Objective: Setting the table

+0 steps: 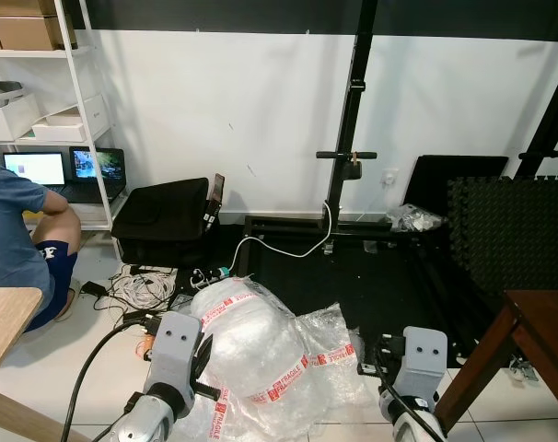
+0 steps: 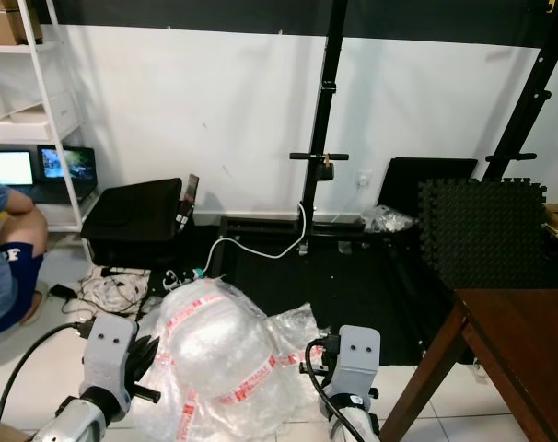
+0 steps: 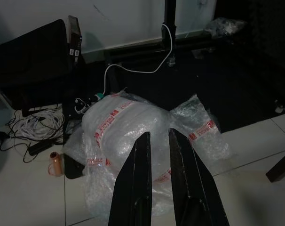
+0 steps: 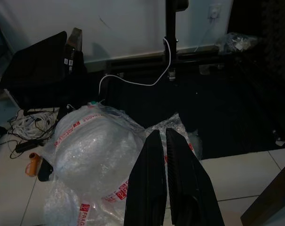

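I am watching both arms hanging over a bubble-wrap bundle (image 1: 251, 345) on the floor. Left end effector (image 3: 159, 136) is narrowly parted, right end effector (image 4: 161, 134) closed. Head views are adding a dark desk (image 2: 528, 341), right, and a seated person (image 1: 21, 239), left.

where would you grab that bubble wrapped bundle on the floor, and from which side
Probably from above, at the top of the domed bubble-wrap bundle, where the fragile tape bands cross it. It lies low on the floor, rounded and wider than one end effector's span, so pinching a taped fold looks more secure than spanning it. The left end effector, fingers slightly apart, already points at it; the right end effector is shut.
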Tool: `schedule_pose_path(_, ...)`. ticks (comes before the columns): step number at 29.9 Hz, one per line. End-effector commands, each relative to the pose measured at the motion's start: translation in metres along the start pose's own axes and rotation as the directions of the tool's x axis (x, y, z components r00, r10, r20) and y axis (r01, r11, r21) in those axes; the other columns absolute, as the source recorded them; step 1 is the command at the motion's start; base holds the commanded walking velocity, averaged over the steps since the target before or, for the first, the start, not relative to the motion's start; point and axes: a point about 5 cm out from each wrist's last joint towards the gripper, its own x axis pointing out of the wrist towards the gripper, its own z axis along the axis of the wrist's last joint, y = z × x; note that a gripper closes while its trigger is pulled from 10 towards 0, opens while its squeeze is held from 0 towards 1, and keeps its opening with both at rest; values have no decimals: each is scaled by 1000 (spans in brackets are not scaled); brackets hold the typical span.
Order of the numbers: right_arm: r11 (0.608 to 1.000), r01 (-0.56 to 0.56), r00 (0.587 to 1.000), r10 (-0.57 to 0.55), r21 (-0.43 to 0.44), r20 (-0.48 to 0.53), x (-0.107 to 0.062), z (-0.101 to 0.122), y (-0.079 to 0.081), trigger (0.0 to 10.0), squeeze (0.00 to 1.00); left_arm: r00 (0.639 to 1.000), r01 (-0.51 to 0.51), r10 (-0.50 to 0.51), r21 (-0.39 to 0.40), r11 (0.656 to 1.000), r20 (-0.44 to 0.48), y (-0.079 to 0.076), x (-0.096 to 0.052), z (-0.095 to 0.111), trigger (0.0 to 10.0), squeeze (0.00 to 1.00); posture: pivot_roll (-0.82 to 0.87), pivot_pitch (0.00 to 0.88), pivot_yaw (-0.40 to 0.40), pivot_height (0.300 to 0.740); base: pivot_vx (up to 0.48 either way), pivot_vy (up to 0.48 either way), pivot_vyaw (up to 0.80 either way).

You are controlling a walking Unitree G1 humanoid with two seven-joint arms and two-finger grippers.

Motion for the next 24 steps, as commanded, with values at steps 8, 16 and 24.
schedule_pose_path(8, 1000, 11, 999, -10, 21, -33, -5, -8, -2, 10000, 0, 1000, -1, 1, -2, 1000, -24, -1, -2, -6, 10000, 0, 16, 90, 67, 740, 0, 0, -759)
schedule_pose_path(16, 1000, 12, 999, -11, 22, -33, -5, -8, -1, 10000, 0, 1000, 4, -4, -1, 1000, -22, -1, 0, -5, 10000, 0, 15, 92, 70, 740, 0, 0, -800)
schedule_pose_path(24, 1000, 13, 999, -12, 23, -34, -5, -8, -2, 10000, 0, 1000, 5, -5, 0, 1000, -23, -1, 0, -5, 10000, 0, 16, 93, 71, 740, 0, 0, -800)
